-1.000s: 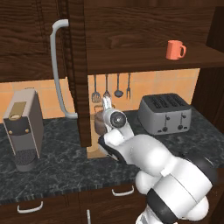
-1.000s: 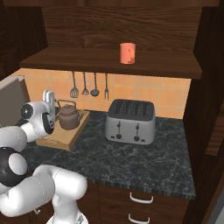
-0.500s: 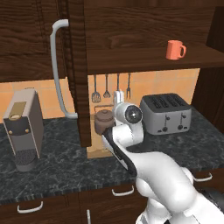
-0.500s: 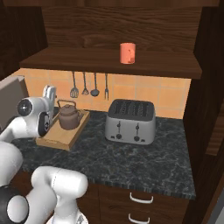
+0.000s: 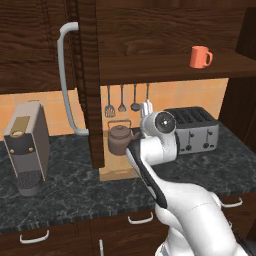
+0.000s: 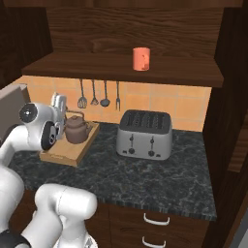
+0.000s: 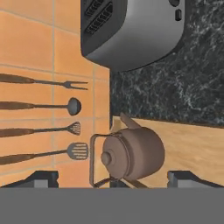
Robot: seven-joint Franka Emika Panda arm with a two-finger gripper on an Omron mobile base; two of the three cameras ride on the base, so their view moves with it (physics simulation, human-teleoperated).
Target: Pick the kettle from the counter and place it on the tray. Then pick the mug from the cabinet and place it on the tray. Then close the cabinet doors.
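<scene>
the kettle (image 6: 76, 130) sits upright on the tray (image 6: 57, 156), which lies on the dark marbled desk (image 6: 150, 174) against the tiled wall, at about 9 o'clock from the silver toaster (image 6: 145, 134). in the hand view the kettle (image 7: 133, 153) shows its lid knob and thin wire handle, with the tan tray (image 7: 197, 148) under it and the 4 hanging utensils (image 7: 52, 118) at 9 o'clock of it. the claw (image 7: 111, 179) is open wide, its 2 dark fingertips (image 7: 39, 178) standing well apart on either side of the kettle and gripping nothing. in the left base view the claw (image 5: 146, 111) is raised just beside the kettle (image 5: 119, 139), at its 2 o'clock. the mug (image 5: 200, 56) stands on the cabinet (image 5: 165, 30) shelf, and the left cabinet door (image 5: 90, 80) hangs open with its long grey handle (image 5: 66, 80). a coffee machine (image 5: 27, 145) stands on the desk at 9 o'clock.
</scene>
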